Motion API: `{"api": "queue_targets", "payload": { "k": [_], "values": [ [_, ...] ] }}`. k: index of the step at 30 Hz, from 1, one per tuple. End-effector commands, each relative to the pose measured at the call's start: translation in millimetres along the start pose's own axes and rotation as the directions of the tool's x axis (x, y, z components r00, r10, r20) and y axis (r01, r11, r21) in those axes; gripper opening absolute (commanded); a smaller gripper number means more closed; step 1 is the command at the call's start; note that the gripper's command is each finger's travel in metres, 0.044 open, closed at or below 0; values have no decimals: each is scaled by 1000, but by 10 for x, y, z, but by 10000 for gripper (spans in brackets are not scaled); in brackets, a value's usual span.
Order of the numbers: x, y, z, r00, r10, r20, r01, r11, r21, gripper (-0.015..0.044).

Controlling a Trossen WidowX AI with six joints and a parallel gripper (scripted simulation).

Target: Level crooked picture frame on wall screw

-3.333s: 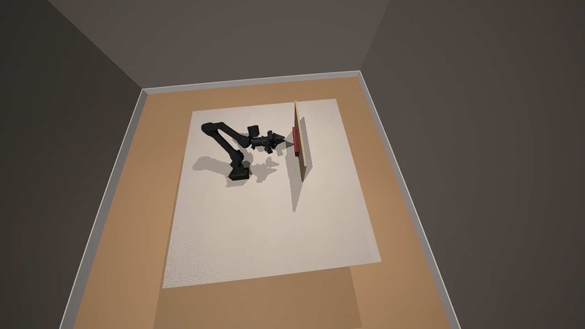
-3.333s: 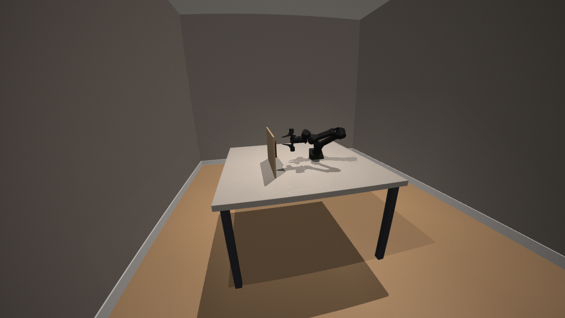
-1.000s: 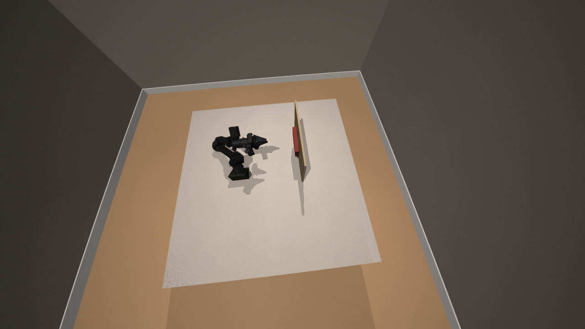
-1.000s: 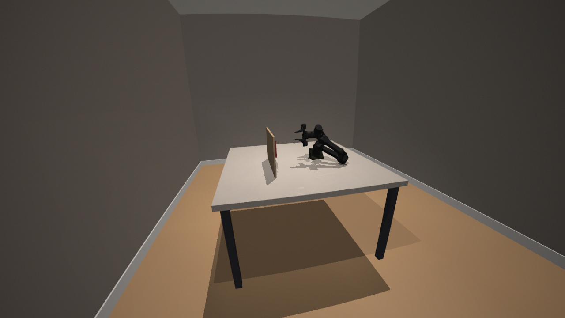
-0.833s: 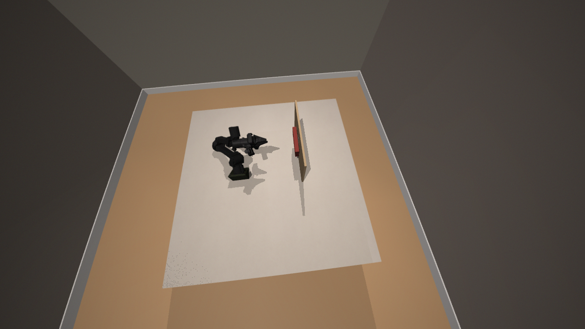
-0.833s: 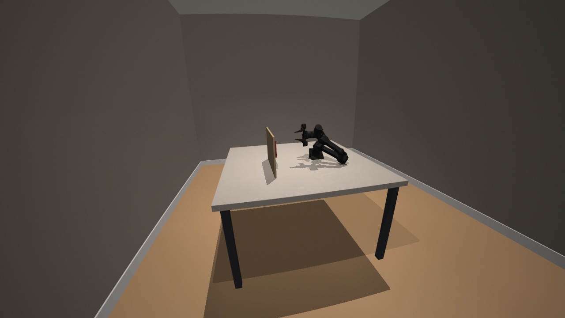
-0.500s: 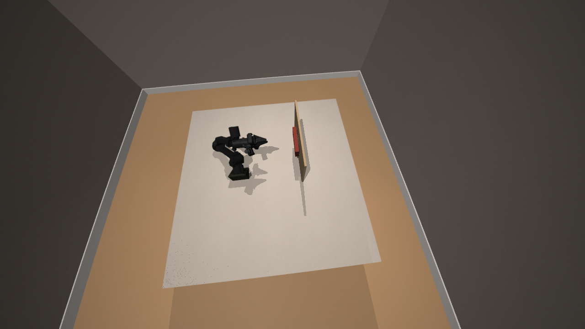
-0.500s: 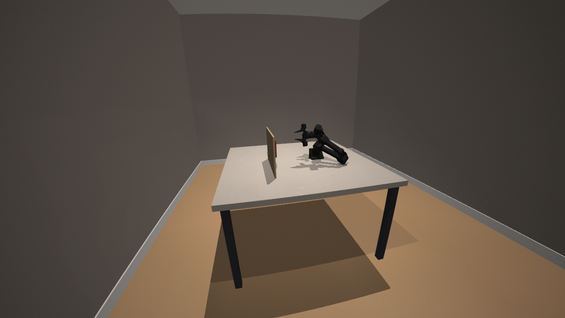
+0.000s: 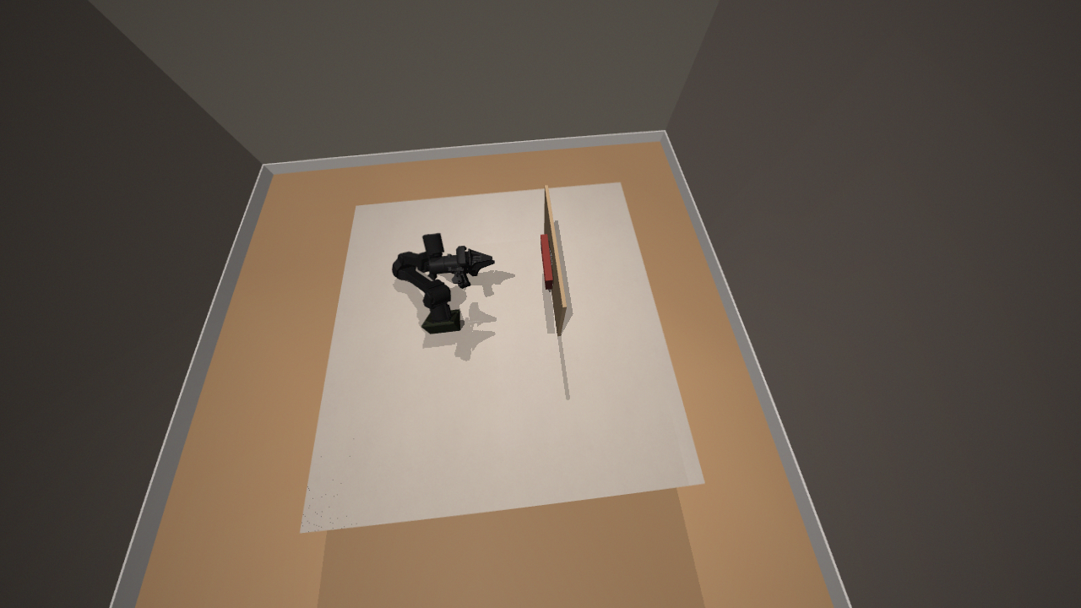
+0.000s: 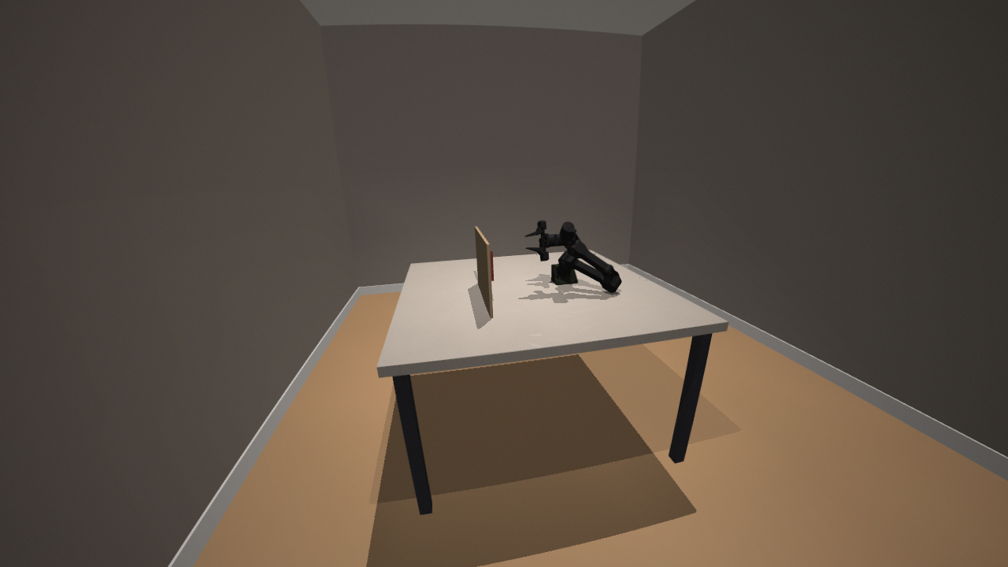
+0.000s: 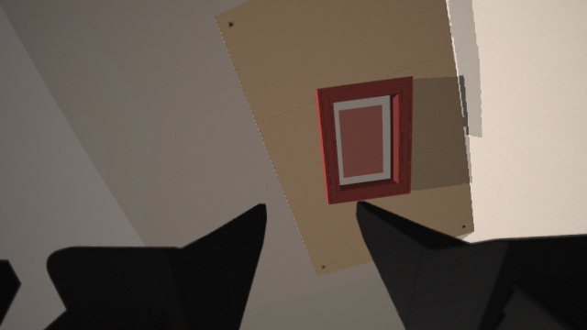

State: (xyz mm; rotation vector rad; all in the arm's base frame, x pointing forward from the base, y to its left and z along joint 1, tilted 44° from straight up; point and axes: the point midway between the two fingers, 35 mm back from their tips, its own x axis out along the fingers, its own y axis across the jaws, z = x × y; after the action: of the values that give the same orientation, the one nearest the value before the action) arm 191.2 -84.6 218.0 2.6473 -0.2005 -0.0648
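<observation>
The red picture frame [image 9: 545, 260] [image 10: 491, 266] [image 11: 323, 142] hangs on the tan upright board [image 9: 556, 249] [image 10: 483, 268] [image 11: 275, 82], on the side facing the arm. The wrist view is turned so that the board's top edge is on the left. There the frame sits crooked against the board: its end nearer the fingers lies closer to the board's top edge, and its other end hangs lower. The screw and the notched strip are hidden. My gripper [image 9: 493, 261] [image 10: 525, 242] [image 11: 311, 209] is open and empty, short of the frame, with space between them.
The board stands on the pale table [image 9: 453, 453] [image 10: 598, 316], opposite the black arm [image 9: 419, 275] [image 10: 591, 261]. Small dark dots mark the board's corners in the wrist view. The frame casts a shadow [image 11: 436, 137] on the board below it.
</observation>
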Motion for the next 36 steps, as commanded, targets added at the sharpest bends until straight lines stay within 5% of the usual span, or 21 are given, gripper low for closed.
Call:
{"api": "queue_targets", "payload": {
  "k": [1,14,28,36],
  "values": [
    [-3,-6,-9,1000,-3,-3,3,1000,4,260],
    [8,0,0,1000,0,0,0,1000,-1,260],
    [646,-357,-35,1000,1,-10,-2,995,-99,260],
    [634,-394,-52,1000,1,-10,-2,995,-104,260]
  ]
}}
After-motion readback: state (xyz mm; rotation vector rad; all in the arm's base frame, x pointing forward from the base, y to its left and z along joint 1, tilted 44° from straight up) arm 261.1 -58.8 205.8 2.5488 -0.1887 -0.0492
